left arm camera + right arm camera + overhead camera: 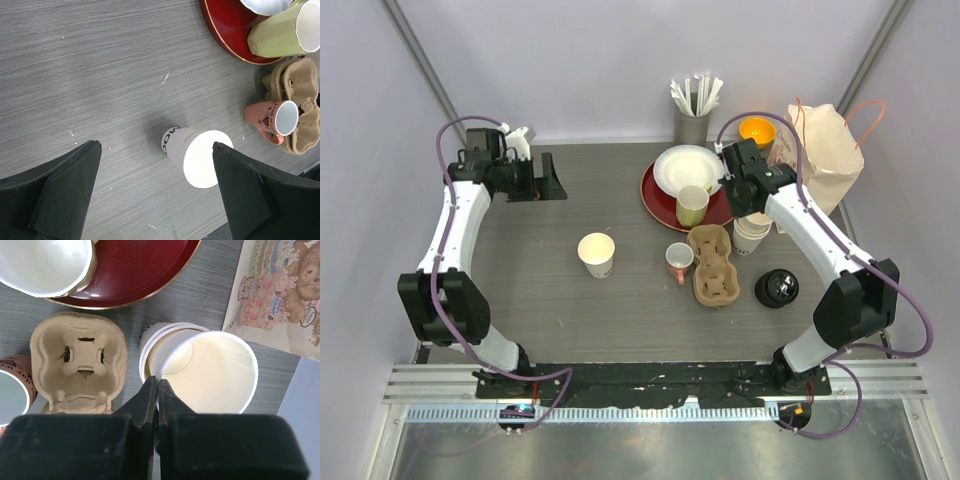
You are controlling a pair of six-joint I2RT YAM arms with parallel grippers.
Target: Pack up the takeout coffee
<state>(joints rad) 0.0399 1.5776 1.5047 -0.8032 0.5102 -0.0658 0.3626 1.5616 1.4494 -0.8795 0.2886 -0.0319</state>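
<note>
Your right gripper (pixel 156 385) is the closest thing to the lens. Its jaws are pressed flat together, with the tips right on the near rim of the stack of paper cups (pixel 200 372). I can't tell whether a cup wall is actually pinched in there or the fingers just closed beside it, so don't assume you've got a grip.

My read is that you're very early, at the "peel a cup off the stack" step. The cardboard carrier (pixel 80 362) just left of the fingers has nothing in its pockets. The black lid (pixel 777 288) sits on the table back towards the arm's base, not on any cup. The lone cup (pixel 192 155) stands open between and a bit beyond the left gripper (pixel 155 195), whose jaws are spread wide with nothing in them.

For the next move, lift slowly and straight up and watch whether only the inner cup rises. If the whole stack rises or nothing does, reopen and bite deeper over the rim. Then the cup needs to go left into a carrier pocket.

On pose, the right arm reaches forward from its base with the elbow out to its right and the wrist tipped down over the stack. The left arm is folded, with its wrist out at the far left, well apart from everything and angled towards the lone cup.
</note>
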